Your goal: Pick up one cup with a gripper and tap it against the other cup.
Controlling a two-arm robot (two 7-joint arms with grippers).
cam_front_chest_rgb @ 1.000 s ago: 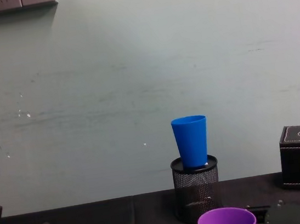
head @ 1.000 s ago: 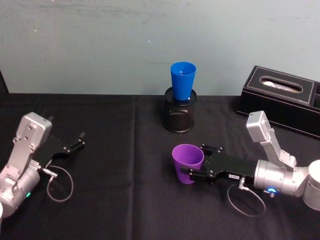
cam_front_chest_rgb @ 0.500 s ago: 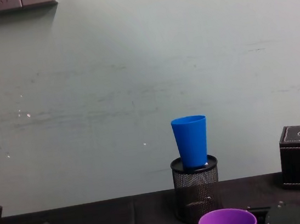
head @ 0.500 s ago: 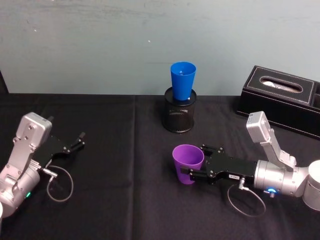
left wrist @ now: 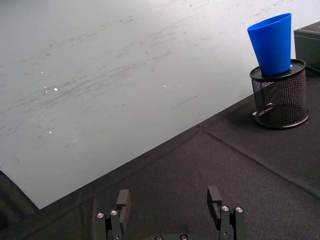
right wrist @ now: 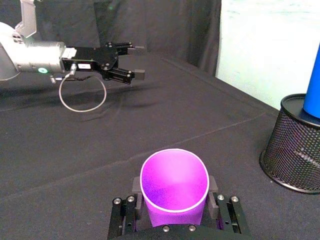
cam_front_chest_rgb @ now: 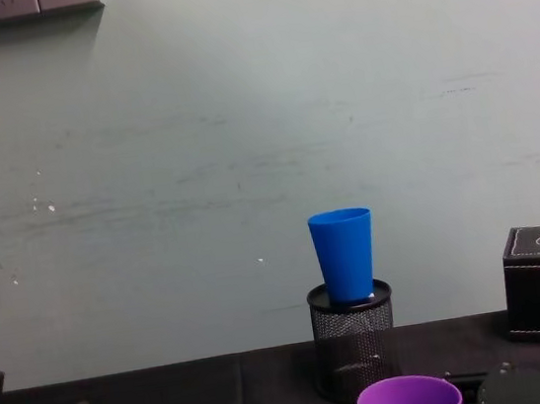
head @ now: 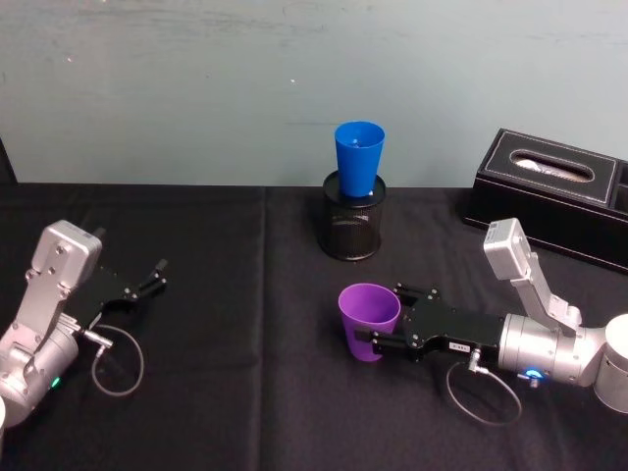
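The purple cup [head: 369, 322] stands upright near the middle of the black table, and its open mouth [right wrist: 174, 180] faces the right wrist camera. My right gripper [head: 379, 319] reaches in from the right and is shut on the cup's lower body, one finger [right wrist: 136, 186] on each side. The blue cup [head: 358, 157] sits upright on top of a black mesh holder [head: 353, 231] behind the purple cup, apart from it. It also shows in the chest view as the blue cup [cam_front_chest_rgb: 343, 252]. My left gripper [head: 155, 277] rests open at the far left, holding nothing.
A black tissue box [head: 554, 191] stands at the back right by the wall. A cable loop [head: 118, 363] lies beside the left arm. Bare black cloth [head: 245, 324] stretches between the two arms.
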